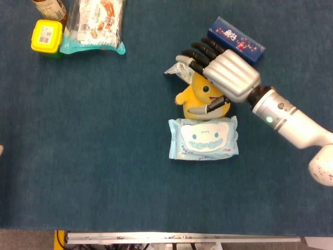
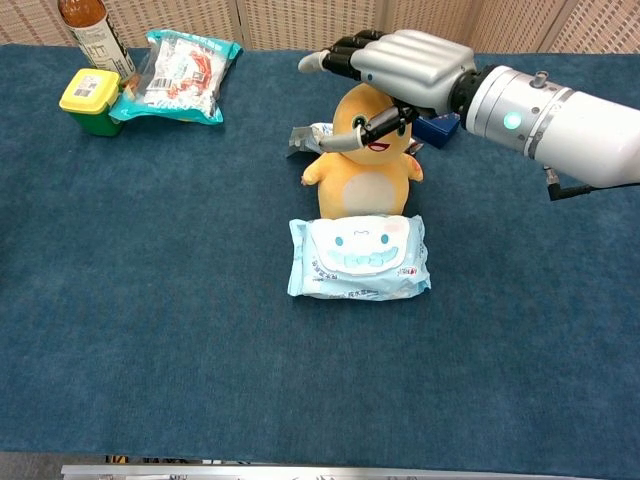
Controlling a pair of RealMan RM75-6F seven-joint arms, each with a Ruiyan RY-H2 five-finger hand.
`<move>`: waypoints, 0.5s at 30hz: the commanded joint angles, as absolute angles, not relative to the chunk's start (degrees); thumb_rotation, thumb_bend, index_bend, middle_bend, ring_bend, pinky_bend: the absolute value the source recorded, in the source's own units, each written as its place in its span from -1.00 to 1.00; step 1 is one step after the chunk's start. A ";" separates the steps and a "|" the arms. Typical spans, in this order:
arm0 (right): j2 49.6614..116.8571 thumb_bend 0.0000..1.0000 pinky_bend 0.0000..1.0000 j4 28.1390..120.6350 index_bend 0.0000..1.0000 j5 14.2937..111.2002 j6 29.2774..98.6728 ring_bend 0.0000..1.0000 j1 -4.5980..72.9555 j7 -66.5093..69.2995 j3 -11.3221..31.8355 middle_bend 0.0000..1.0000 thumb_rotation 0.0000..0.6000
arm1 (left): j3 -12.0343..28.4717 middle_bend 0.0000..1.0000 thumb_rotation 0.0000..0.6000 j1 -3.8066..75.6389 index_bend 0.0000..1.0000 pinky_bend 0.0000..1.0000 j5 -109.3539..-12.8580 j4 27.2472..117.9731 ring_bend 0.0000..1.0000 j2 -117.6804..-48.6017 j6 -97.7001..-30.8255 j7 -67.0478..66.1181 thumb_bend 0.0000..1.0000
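Right hand (image 2: 405, 70) hovers with fingers spread over the plush toy's (image 2: 365, 170) head, gripping nothing, so I can cup it from above. It stands on the counter (image 2: 150, 300) just behind the wipes pack (image 2: 360, 257).

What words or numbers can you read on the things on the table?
None can be read.
Blue box: white print, too small.
Wipes pack: a cartoon face, small print blurred.
Yellow lid: label blurred.
Snack bag: print blurred.
Bottle: label too small.
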State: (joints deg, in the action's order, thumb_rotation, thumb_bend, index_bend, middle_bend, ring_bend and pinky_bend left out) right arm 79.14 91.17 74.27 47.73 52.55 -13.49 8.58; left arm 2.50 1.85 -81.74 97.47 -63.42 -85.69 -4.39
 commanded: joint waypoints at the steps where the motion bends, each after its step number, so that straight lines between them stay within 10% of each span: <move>1: 79.65 -1.00 -1.00 90.87 -0.79 74.22 47.18 -1.00 52.71 -13.53 8.29 -0.79 -0.65 | 2.49 -0.73 1.00 1.77 -0.80 -0.70 -81.66 97.50 -0.74 -63.37 -85.74 -4.32 -0.69; 15: 81.96 -1.00 -1.00 86.72 -0.79 72.04 44.93 -1.00 53.59 -13.52 8.32 -0.79 -0.63 | 2.57 -0.74 1.00 1.85 -0.80 -0.70 -81.33 97.42 -0.74 -63.24 -85.42 -4.26 -0.69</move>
